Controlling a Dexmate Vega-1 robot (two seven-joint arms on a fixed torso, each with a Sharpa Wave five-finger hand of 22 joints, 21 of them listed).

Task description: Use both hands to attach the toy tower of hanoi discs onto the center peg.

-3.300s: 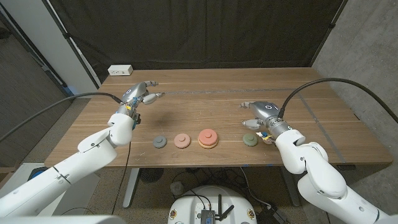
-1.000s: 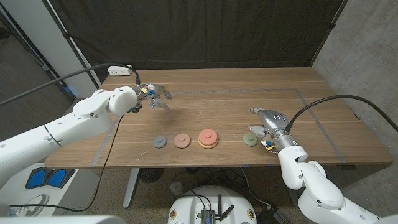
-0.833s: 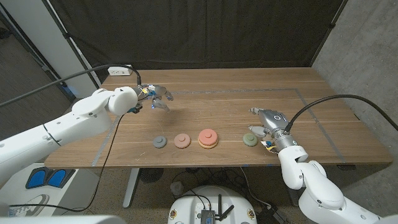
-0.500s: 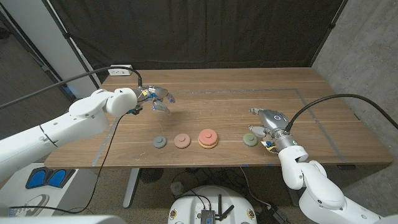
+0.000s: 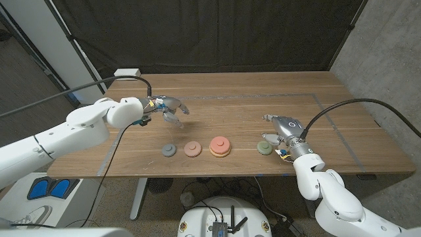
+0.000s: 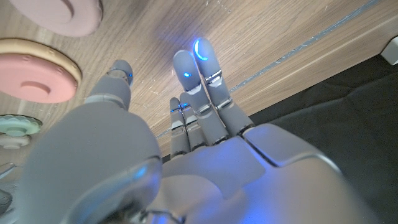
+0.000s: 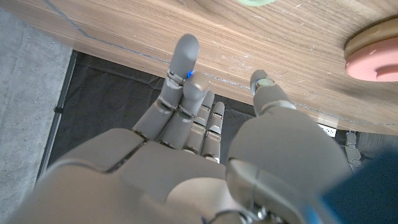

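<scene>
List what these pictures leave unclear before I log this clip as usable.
- Center peg: too small in the head view to tell from the red disc on its tan base.
- Green disc: the right robot hand sits beside it in the head view; contact cannot be judged. In the right wrist view the frame edge crops it.
- Left robot hand: its back is turned away in the left wrist view.
- Gray disc: surface detail too small in the head view.
</scene>
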